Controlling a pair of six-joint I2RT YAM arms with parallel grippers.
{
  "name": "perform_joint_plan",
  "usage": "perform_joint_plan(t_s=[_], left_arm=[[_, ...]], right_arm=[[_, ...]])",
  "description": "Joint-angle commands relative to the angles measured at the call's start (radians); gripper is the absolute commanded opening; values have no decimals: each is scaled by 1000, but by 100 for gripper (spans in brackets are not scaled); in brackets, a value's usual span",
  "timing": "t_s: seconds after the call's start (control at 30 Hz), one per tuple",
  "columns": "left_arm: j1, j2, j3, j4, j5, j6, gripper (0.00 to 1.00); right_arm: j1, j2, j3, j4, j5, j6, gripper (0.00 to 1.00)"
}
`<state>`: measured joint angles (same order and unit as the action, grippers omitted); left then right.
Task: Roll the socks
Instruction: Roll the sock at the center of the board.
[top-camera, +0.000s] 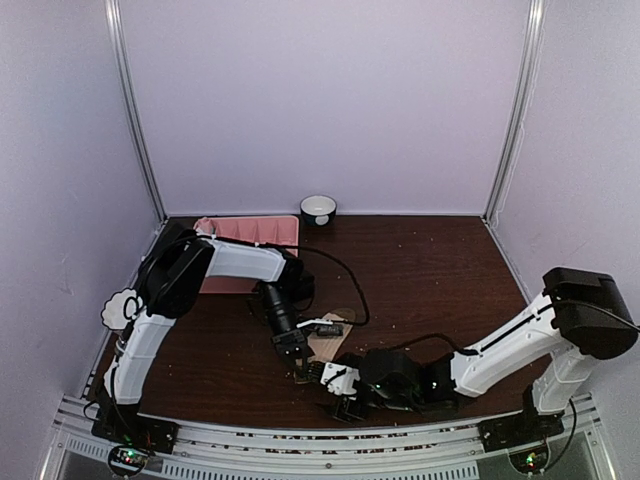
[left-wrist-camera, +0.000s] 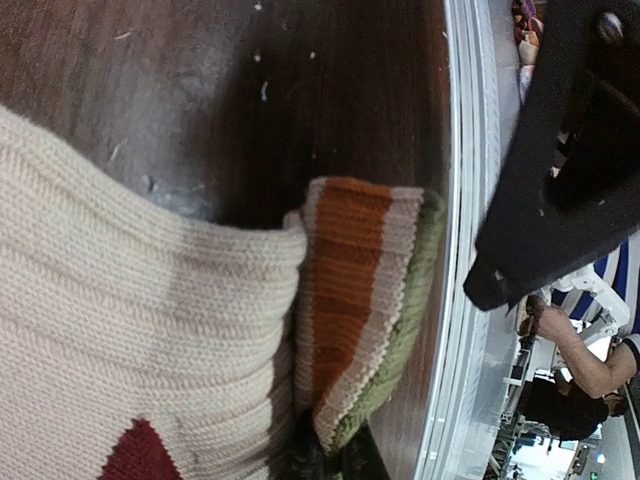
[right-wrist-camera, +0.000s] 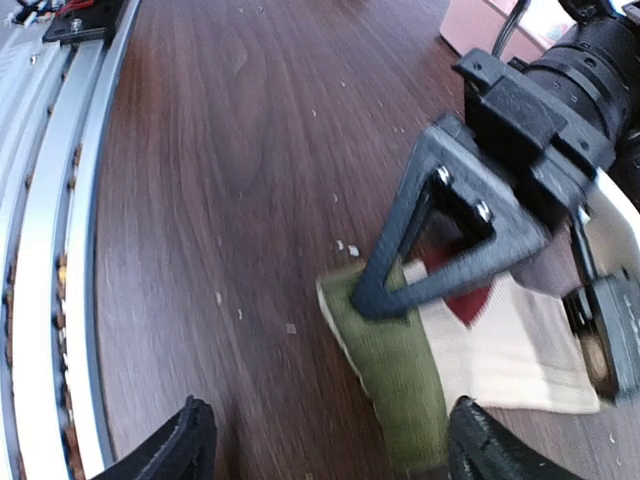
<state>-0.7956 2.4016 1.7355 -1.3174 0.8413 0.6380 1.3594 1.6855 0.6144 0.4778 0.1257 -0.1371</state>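
Observation:
The tan sock (top-camera: 325, 345) lies flat near the table's front edge, cream with a maroon patch (left-wrist-camera: 140, 455) and an orange, tan and green striped cuff (left-wrist-camera: 365, 300). The cuff is folded over onto the sock. My left gripper (top-camera: 300, 370) points down and is shut on the folded cuff; its dark fingertips (left-wrist-camera: 322, 458) show at the fabric's edge. In the right wrist view its triangular finger (right-wrist-camera: 432, 250) presses on the green cuff (right-wrist-camera: 400, 365). My right gripper (right-wrist-camera: 335, 445) is wide open and empty, low over the table just in front of the cuff (top-camera: 343, 398). The pink sock is out of view.
A pink divided tray (top-camera: 250, 240) sits at the back left, partly under the left arm. A small dark cup with a white inside (top-camera: 318, 208) stands at the back wall. The metal rail (right-wrist-camera: 50, 250) runs along the front edge. Crumbs dot the wood.

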Motion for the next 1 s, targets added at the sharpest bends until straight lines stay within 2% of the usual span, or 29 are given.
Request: perform_joint_plan(t_s=[0.0, 0.13, 0.47, 0.57, 0.67, 0.77, 0.97], left_arm=[[-1, 68, -12, 49, -203, -38, 1], [2, 74, -12, 52, -217, -37, 1], [2, 78, -8, 47, -233, -7, 5], [5, 51, -18, 58, -223, 13, 13], [19, -26, -57, 123, -208, 10, 33], [40, -167, -140, 254, -206, -19, 44], [53, -382, -317, 486, -187, -22, 46]], right_arm=[[-50, 74, 74, 1, -143, -108, 75], [-95, 133, 115, -26, -187, -131, 64], [-180, 222, 182, -104, -266, -150, 41], [-193, 246, 209, -169, -323, -148, 26], [-197, 257, 203, -197, -373, -115, 12], [-201, 262, 163, -169, -411, -40, 7], [-228, 289, 90, -68, -504, 133, 4]])
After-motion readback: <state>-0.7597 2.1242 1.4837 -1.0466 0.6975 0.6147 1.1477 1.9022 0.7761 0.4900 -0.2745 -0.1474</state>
